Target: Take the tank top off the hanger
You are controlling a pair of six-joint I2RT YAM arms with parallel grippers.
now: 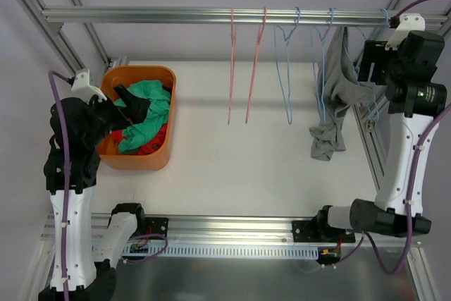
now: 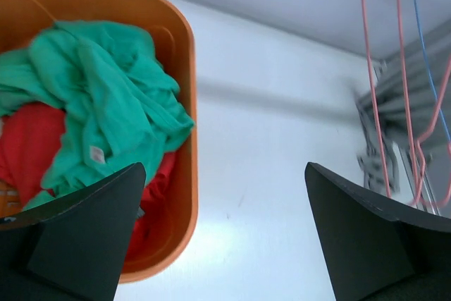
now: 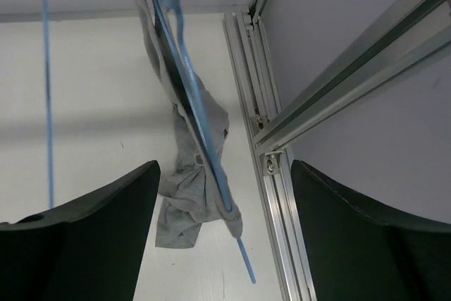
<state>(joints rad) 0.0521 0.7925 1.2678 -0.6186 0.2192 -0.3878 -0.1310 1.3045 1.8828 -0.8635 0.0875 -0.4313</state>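
Right now your grey tank top (image 1: 335, 96) hangs on a thin blue wire hanger (image 3: 202, 139) at the far right end of the aluminium rail (image 1: 176, 13). Its lower end droops in a bunch towards the white table top (image 1: 232, 160). From the right wrist view it seems to rest on the surface, though you cannot be sure of contact.

Your right gripper (image 1: 366, 61) sits high, just beside the garment and close to the rail. Its fingers stand wide apart and hold nothing. In its own camera the hanger wire and the grey fabric run through the gap between them, beyond the fingertips and touching neither.

Your left gripper (image 2: 224, 170) is well apart from all that, over the near rim of the orange plastic bin (image 2: 190, 68) on the left of the table. Its fingers are also spread wide and grip nothing. A crumpled green garment (image 2: 106, 96) lies on top of a red one (image 2: 25, 146) in the bin.

Two pink wire hangers (image 1: 231, 68) hang bare near the middle of the rail, with more blue ones between them and the tank top.
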